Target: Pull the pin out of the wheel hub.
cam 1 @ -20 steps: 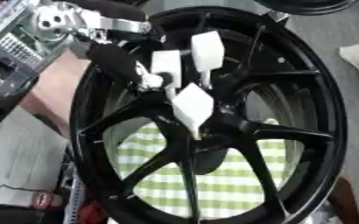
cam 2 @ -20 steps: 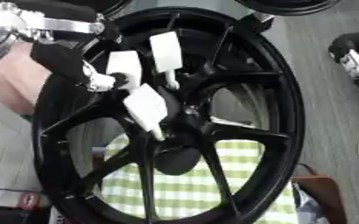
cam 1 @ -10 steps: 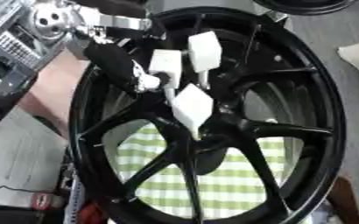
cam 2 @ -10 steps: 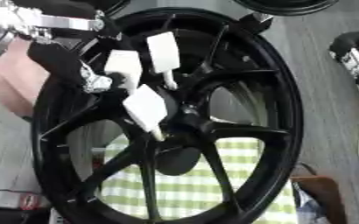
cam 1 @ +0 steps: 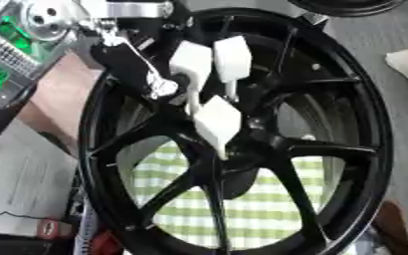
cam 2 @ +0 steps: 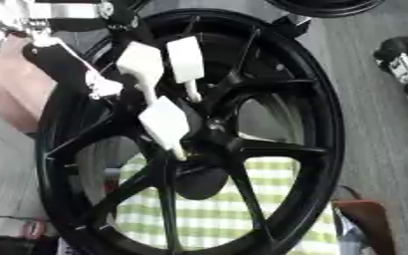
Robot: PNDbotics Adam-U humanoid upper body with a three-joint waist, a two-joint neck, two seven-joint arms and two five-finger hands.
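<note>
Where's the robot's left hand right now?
The left hand reaches in from the upper left, its white fingertips over the upper left of the black wheel, at the left white block.

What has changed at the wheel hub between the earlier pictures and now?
The left white block has moved up a little. The left hand is still at the hub of the black wheel, its white-tipped fingers a little higher. The green checked cloth lies as before.

You won't find any writing to read here: the wheel hub (cam 1: pixel 242 144) carries no legible brand or number, and the green-lit panel (cam 1: pixel 3 60) to its upper left shows only glowing patches, no characters.
</note>
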